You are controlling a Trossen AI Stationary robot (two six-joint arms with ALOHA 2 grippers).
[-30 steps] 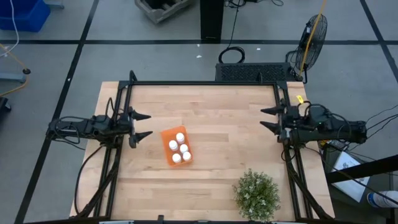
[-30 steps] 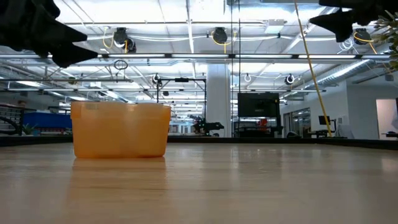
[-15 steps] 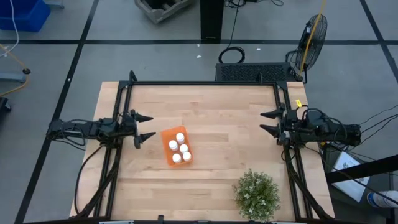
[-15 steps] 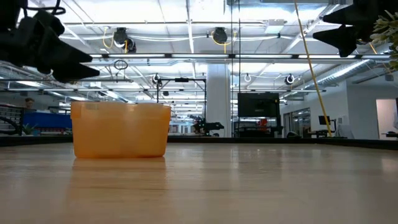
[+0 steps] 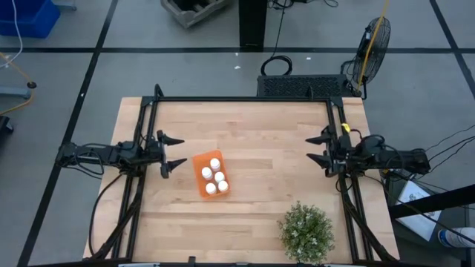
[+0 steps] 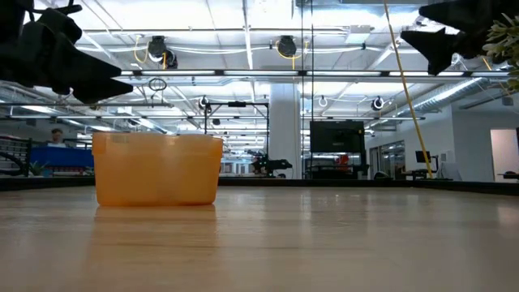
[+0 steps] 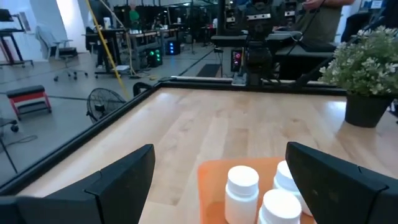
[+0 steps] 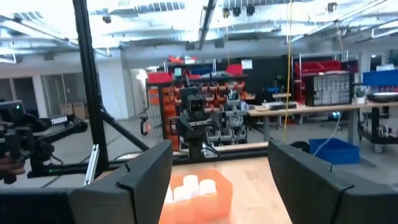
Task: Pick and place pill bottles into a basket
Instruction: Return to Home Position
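From above, the orange basket [image 5: 199, 160] sits on the wooden table [image 5: 260, 122] a little left of its middle, turned at a slant. All five pill bottles [image 5: 215, 163] stand inside it, white caps up. The left gripper [image 5: 178, 150] hangs over the table's left side, near the basket but apart from it, its fingers spread wide with nothing between them. The right gripper [image 5: 313, 147] hangs over the right side, well apart from the basket, only partly open and empty. A bushy green plant [image 5: 306, 232] stands at the near right corner. In the low view the basket [image 6: 156, 169] rests flat on the tabletop at left, and both arms are dark shapes high above the wood. The left wrist view looks between that arm's two spread fingers [image 7: 118, 180] at the basket close ahead, with three bottles showing over its rim. The right wrist view shows its own fingers [image 8: 146, 177] partly apart and the basket across the table, white caps above its wall.
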